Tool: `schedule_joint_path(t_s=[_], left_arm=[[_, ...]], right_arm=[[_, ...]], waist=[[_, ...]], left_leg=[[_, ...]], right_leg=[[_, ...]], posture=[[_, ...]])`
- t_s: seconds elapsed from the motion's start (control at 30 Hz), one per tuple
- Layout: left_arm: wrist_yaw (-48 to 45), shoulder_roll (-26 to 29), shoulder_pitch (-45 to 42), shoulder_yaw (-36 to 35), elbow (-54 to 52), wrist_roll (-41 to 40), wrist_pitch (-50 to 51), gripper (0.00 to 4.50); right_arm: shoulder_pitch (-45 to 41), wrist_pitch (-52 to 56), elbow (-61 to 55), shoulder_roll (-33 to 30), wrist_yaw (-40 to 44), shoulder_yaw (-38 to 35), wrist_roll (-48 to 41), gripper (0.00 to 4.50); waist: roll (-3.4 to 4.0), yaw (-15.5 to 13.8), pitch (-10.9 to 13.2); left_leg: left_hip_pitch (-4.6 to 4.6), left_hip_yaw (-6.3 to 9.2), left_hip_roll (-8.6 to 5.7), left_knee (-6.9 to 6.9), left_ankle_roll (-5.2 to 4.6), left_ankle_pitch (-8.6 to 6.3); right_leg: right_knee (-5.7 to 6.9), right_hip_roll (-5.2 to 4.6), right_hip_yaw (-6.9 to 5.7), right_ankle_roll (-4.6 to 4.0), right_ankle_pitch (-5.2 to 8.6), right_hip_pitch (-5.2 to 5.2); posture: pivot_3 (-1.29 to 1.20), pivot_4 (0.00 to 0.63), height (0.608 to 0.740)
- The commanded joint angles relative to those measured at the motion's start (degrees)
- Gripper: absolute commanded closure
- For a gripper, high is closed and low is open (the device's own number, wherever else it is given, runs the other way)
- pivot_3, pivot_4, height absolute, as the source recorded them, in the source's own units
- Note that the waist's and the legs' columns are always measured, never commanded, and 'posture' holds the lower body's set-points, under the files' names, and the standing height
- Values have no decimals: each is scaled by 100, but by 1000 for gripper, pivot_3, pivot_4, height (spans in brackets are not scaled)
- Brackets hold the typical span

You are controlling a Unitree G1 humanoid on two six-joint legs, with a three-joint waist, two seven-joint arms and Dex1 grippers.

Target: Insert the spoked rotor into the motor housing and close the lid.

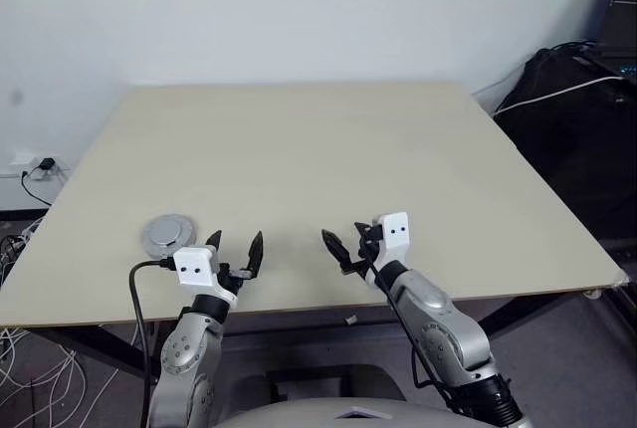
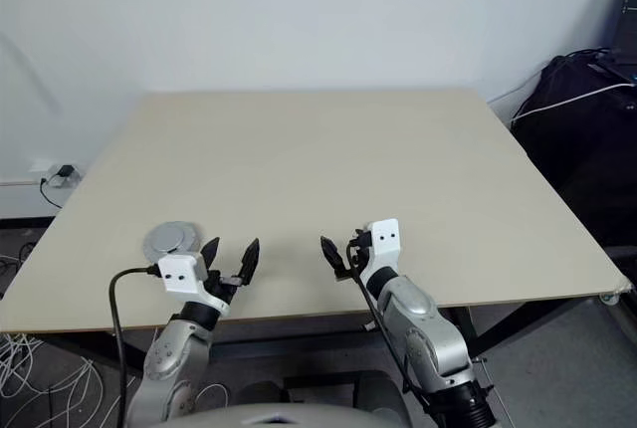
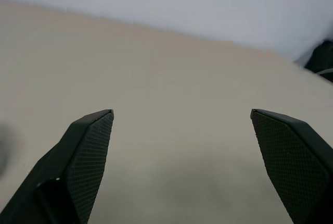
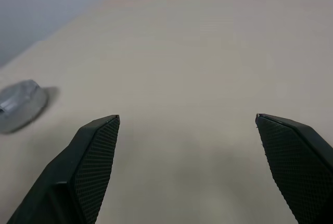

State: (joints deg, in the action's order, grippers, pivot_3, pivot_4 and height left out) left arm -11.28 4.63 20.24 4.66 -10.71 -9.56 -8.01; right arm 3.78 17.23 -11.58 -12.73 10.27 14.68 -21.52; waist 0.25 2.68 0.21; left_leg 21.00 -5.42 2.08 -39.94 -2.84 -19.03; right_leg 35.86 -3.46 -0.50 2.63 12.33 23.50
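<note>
Head views: silver round assembly [image 1: 170, 235] sits on table [image 1: 328, 149], just beyond wide-jawed, empty left gripper [image 1: 234, 252], right gripper [image 1: 343, 249] likewise wide and empty farther right; right wrist view: same disc [image 4: 18, 104] looks closed, task likely done.

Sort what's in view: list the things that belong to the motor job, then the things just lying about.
Belongs to the job:
- silver round disc near the table's front left edge; which motor part it is, I can't tell
- left pincer, open
- right pincer, open

Lying about:
- black bag beside the table
- cables on the floor
</note>
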Motion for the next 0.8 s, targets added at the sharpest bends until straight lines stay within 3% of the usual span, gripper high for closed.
schedule_joint_path(t_s=[0.03, 0.8], left_arm=[[22, 61, 16, 80, 220, 475, -635, 34], [240, -90, 94, -12, 683, 750, -1120, 34]], right_arm=[[126, -766, 57, -26, 221, 70, 599, 0], [587, -1635, 488, 368, 236, -272, 1604, 0]], waist=[[-3, -24, 2], [-20, -86, 17]], left_leg=[[0, -1, 2, 0, 0, 0], [-4, -12, 43, 0, -4, -3]], right_leg=[[0, 0, 0, 15, 9, 1], [3, -6, -7, -6, -2, 11]], posture=[[0, 0, 740], [0, 0, 740]])
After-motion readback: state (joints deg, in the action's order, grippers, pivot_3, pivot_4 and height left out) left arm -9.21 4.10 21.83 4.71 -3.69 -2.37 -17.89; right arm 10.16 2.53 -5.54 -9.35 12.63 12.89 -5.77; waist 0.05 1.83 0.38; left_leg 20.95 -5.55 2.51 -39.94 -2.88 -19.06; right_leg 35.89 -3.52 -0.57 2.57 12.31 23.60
